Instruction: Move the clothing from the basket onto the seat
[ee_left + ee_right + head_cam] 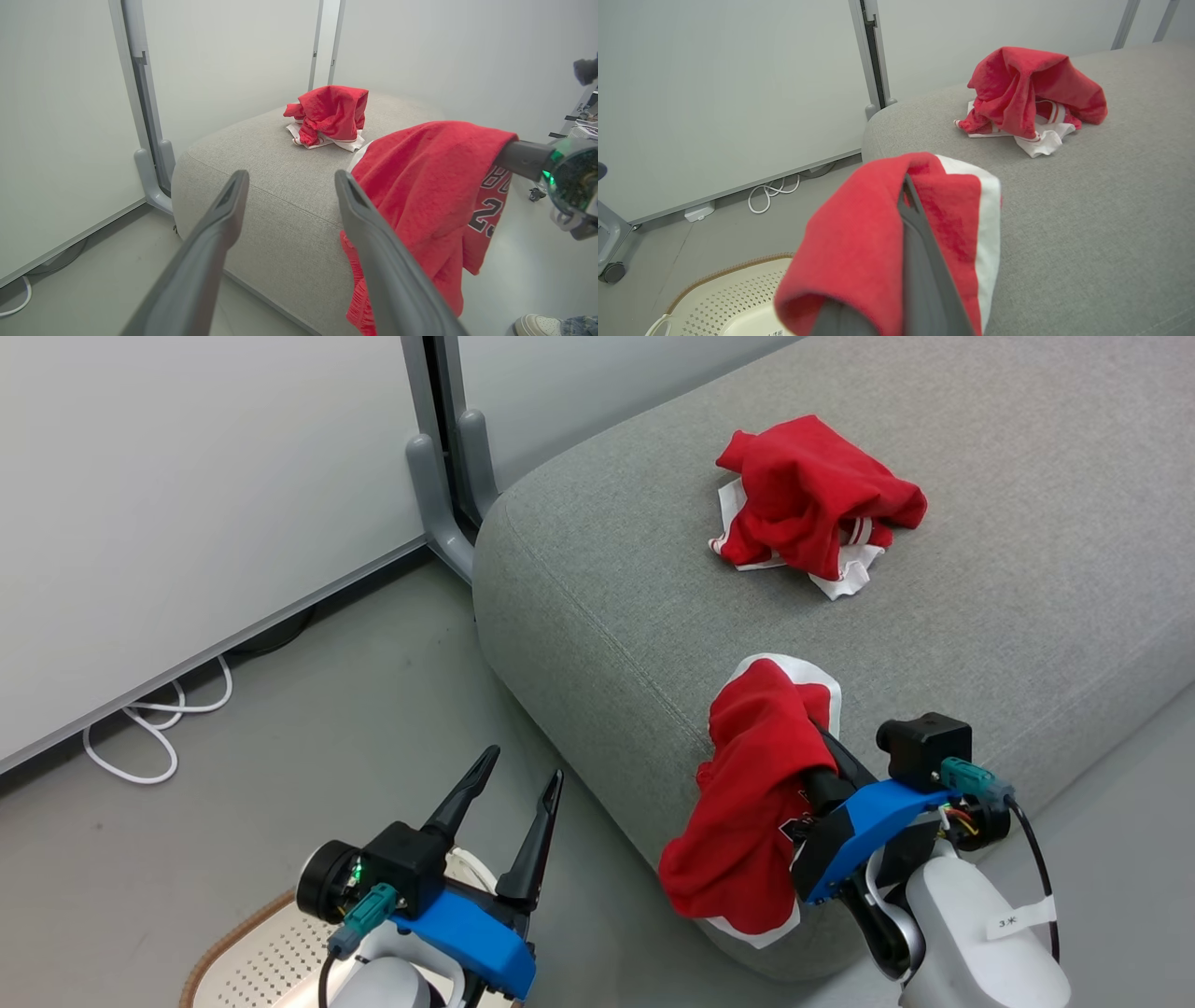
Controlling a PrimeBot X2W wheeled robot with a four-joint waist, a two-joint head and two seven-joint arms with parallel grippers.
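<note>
Two red garments are out of the basket (224, 938), whose perforated cream floor and brown woven-look rim show at the head view's lower left, beneath the left gripper (525, 763). The loose garment (812, 504) lies crumpled well in from the seat (980, 644)'s near edge, with white trim poking out under it. The held garment (747, 803) hangs over that near edge, close to the rounded corner, pinched by the right gripper (834, 767). It seems to be brought over the cushion so that it lands there rather than sliding to the floor. The left gripper stands spread wide and empty above the basket, seemingly parked clear.

In the left wrist view the held garment's soft, towel-like cloth drapes in a heavy fold off the right gripper's dark fingers (523, 158), with black-and-white numerals on its hanging side. The seat is a coarse grey weave with a seam along its edge.

In the right wrist view the closed fingers are wrapped in red cloth with a broad white band. The visible part of the basket holds no clothing, so this is probably the last piece.
</note>
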